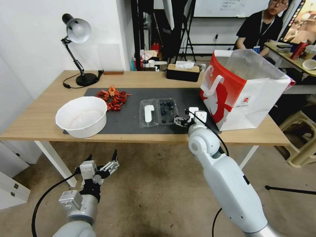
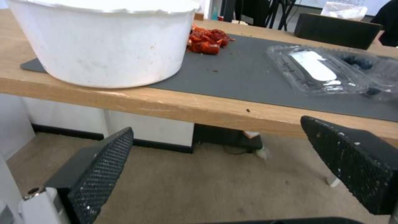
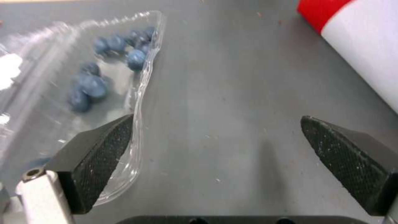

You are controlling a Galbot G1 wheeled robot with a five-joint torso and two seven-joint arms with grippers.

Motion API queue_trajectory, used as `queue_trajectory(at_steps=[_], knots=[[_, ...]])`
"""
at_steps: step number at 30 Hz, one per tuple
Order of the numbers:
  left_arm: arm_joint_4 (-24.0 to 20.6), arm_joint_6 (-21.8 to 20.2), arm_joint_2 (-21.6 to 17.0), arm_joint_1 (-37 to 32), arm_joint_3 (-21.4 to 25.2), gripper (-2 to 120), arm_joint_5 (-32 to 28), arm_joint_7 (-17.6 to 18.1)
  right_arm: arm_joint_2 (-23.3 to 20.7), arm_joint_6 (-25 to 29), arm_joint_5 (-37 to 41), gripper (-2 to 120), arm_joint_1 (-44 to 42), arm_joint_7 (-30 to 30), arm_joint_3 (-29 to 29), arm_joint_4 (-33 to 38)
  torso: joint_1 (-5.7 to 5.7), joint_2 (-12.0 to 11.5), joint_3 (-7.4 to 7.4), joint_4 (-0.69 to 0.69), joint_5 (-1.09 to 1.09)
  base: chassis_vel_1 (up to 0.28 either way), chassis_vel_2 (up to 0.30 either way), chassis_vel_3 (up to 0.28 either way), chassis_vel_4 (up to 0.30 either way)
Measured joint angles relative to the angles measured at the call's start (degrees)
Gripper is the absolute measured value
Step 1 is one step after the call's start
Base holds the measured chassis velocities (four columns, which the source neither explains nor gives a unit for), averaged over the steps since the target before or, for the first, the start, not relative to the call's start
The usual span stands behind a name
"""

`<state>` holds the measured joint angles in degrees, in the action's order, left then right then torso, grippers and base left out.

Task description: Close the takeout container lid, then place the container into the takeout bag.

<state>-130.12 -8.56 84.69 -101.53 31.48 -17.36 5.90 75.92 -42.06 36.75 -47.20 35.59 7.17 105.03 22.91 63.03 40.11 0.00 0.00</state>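
The takeout container (image 1: pixel 167 111) lies open on the dark mat, with blue berries in its right half (image 3: pixel 89 84). Its lid (image 1: pixel 148 113), the clear half bearing a white oblong piece (image 2: pixel 313 65), lies flat to the left. My right gripper (image 1: pixel 179 121) is open at the container's near right corner, low over the mat. One finger (image 3: pixel 99 155) overlaps the tray's rim and the other stands over bare mat. The takeout bag (image 1: pixel 245 93) stands open and upright to the right. My left gripper (image 1: pixel 102 158) hangs open in front of the table's front edge.
A large white bowl (image 1: pixel 82 115) sits at the mat's left end, with red food pieces (image 1: pixel 113 97) behind it. A black tissue box (image 1: pixel 183 73) and a desk lamp (image 1: pixel 79 49) stand at the table's back. The bag's side (image 3: pixel 365 46) is close to my right gripper.
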Motion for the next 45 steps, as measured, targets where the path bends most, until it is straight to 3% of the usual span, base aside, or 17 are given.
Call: queue_trajectory(at_steps=[3, 7, 10, 12, 14, 15, 18, 21, 22, 23, 28, 35, 45], knots=[[0.0, 0.14, 0.01, -0.08, 0.0, 100, 0.04, 0.0, -0.05, 0.79, -0.49, 100, -0.58, -1.78, 0.5, 1.43, 0.0, 0.0, 0.0, 0.0, 0.0, 0.0, 0.0, 0.0, 0.0], [-0.21, 0.47, -0.02, -0.19, 0.05, 100, 0.03, 0.03, -1.95, 6.35, -2.46, 100, -3.08, -6.64, 0.91, 5.14, 0.0, -0.01, 0.0, 0.01, -0.01, 0.0, 0.0, 0.0, 0.0], [-0.32, 0.73, -0.1, -0.25, 0.19, 100, -0.21, 0.04, -4.73, 14.97, -7.2, 100, -7.73, -11.67, 1.71, 8.06, 0.0, -0.01, 0.0, 0.0, 0.01, 0.0, 0.0, 0.0, 0.0], [-0.32, 0.9, -0.16, -0.33, 0.21, 100, -0.35, 0.02, -5.38, 17.63, -8.33, 100, -9.53, -13.3, 2.3, 8.81, 0.0, -0.01, 0.0, -0.01, -0.01, 0.0, 0.0, 0.0, 0.0], [-0.3, 1.17, -0.3, -0.49, 0.2, 100, -0.75, -0.07, -7.32, 27.27, -10.95, 100, -15.85, -20.13, 5.05, 11.12, 0.0, -0.01, -0.01, 0.02, 0.01, 0.0, 0.0, 0.0, 0.0], [-0.3, 1.17, -0.3, -0.49, 0.2, 100, -0.75, -0.07, -7.32, 27.27, -10.95, 100, -15.85, -20.13, 5.05, 11.12, 0.0, -0.01, -0.01, 0.02, 0.01, 0.0, 0.0, 0.0, 0.0], [-0.26, 1.27, -0.31, -0.47, -0.15, 100, -1.15, -0.23, -8.67, 34.45, -12.11, 100, -25.21, -25.54, 9.29, 14.24, 0.0, 0.0, 0.0, -0.01, 0.02, 0.0, 0.0, 0.0, 0.0], [-0.26, 1.3, -0.31, -0.45, -0.43, 100, -1.37, -0.32, -9.0, 38.24, -13.39, 100, -29.69, -27.06, 11.43, 15.53, 0.0, -0.01, -0.01, 0.01, 0.0, 0.0, 0.0, 0.0, 0.0], [-0.2, 1.32, -0.39, -0.42, -0.8, 100, -1.7, -0.38, -9.03, 43.43, -14.75, 100, -34.97, -28.45, 13.32, 16.27, 0.0, 0.0, -0.01, -0.02, 0.01, 0.0, 0.0, 0.0, 0.0], [-0.2, 1.32, -0.39, -0.42, -0.8, 100, -1.7, -0.38, -9.03, 43.43, -14.75, 100, -34.97, -28.45, 13.32, 16.27, 0.0, 0.0, -0.01, -0.02, 0.01, 0.0, 0.0, 0.0, 0.0], [0.4, 1.37, -0.57, -0.09, -1.71, 100, -1.82, -0.6, -7.24, 53.79, -17.83, 100, -45.65, -31.02, 15.79, 16.22, 0.0, 0.0, -0.01, -0.03, 0.0, 0.0, 0.0, 0.0, 0.0], [0.86, 2.02, -1.24, 0.06, -1.91, 100, -2.25, -0.71, -2.87, 57.67, -21.84, 100, -50.65, -31.79, 15.32, 14.13, 0.01, 0.0, -0.01, 0.0, 0.0, 0.0, 0.0, 0.0, 0.0], [0.71, 1.41, -2.49, 1.29, -3.67, 100, -5.69, 0.09, -2.65, 57.14, -23.14, 100, -52.1, -30.93, 15.17, 14.77, 0.01, 0.0, 0.0, 0.01, -0.01, 0.0, 0.0, 0.0, 0.0]])
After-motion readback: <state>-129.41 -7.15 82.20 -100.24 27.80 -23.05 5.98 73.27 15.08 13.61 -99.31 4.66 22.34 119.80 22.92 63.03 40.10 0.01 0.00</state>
